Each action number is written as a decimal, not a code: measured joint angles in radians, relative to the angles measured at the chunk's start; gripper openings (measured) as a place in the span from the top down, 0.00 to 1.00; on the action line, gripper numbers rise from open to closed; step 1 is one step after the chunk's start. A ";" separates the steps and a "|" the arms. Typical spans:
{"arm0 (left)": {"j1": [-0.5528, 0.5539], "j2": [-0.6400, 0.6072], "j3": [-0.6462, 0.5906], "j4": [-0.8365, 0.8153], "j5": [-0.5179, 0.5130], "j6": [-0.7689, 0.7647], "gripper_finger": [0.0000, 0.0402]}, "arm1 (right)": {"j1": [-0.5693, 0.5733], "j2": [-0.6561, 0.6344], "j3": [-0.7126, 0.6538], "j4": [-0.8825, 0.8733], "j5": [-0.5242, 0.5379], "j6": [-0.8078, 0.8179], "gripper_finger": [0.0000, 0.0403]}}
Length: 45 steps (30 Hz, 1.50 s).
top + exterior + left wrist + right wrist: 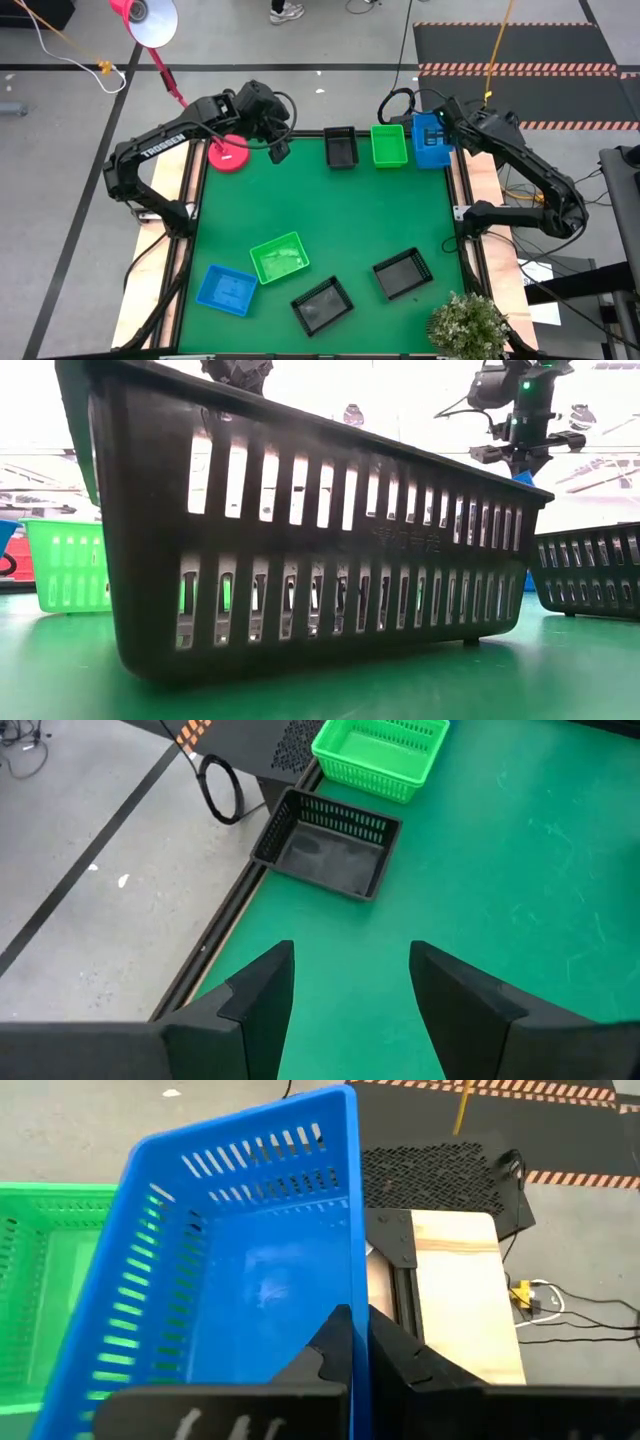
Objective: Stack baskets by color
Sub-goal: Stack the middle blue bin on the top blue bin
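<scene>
My right gripper (437,124) is shut on a blue basket (240,1290) above the table's far right corner. Beside it a green basket (388,145) and a black basket (341,148) rest on their bottoms along the far edge. On the near half lie a blue basket (226,289), a green one (279,257) and two black ones (322,305) (402,273). My left gripper (350,1000) hangs open above the far left of the mat, short of the far black basket (330,845), with nothing between its fingers. My right gripper pinches one side wall of the blue basket at its rim (356,1295), one finger (330,1348) inside the basket and the other (402,1358) outside. The fingers slant down from the table's far right. The basket is tilted, and the low view shows only a sliver of it (522,479).
A pink round lamp base (229,155) stands at the far left by my left arm, its stem leaning off toward the far left. A potted plant (468,325) sits at the near right corner. The middle of the green mat (360,215) lies bare between the two rows of baskets.
</scene>
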 joint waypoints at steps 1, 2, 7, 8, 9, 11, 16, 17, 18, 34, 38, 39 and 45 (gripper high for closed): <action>-0.004 0.000 0.000 -0.002 0.000 0.000 0.50 | 0.000 0.000 -0.004 0.004 0.017 -0.001 1.00; -0.009 0.000 0.000 -0.003 0.001 0.000 0.50 | 0.000 0.000 -0.014 0.013 0.032 -0.002 1.00; -0.031 0.000 0.000 -0.002 0.002 0.010 0.50 | -0.001 0.000 -0.109 0.079 0.031 0.035 0.99; -0.035 0.000 0.000 -0.002 0.002 0.014 0.50 | 0.000 0.000 -0.131 0.106 0.024 0.039 0.99; -0.040 0.000 0.000 -0.002 0.002 0.019 0.50 | 0.000 0.000 -0.149 0.125 0.024 0.044 0.99; -0.048 0.000 0.000 -0.002 0.002 0.021 0.50 | 0.000 -0.001 -0.175 0.155 0.042 0.053 0.99; -0.065 0.000 0.000 -0.014 0.003 0.020 0.50 | -0.001 -0.002 -0.226 0.210 0.061 0.067 0.99; -0.069 0.000 0.000 -0.019 0.003 0.020 0.50 | -0.001 -0.002 -0.235 0.221 0.061 0.067 0.99; -0.072 0.000 0.000 -0.023 0.002 0.020 0.50 | -0.001 -0.002 -0.244 0.230 0.060 0.067 0.99; -0.094 0.000 0.000 -0.031 0.003 0.008 0.50 | -0.001 -0.002 -0.340 0.324 0.021 0.089 0.99; -0.094 0.000 0.000 -0.031 0.002 0.001 0.50 | -0.001 -0.002 -0.370 0.340 0.020 0.089 0.98; -0.094 0.000 0.000 -0.031 0.002 0.001 0.50 | -0.001 -0.002 -0.376 0.342 0.019 0.090 0.96; -0.094 0.000 0.000 -0.031 0.002 0.000 0.50 | -0.001 -0.002 -0.383 0.348 0.023 0.100 0.82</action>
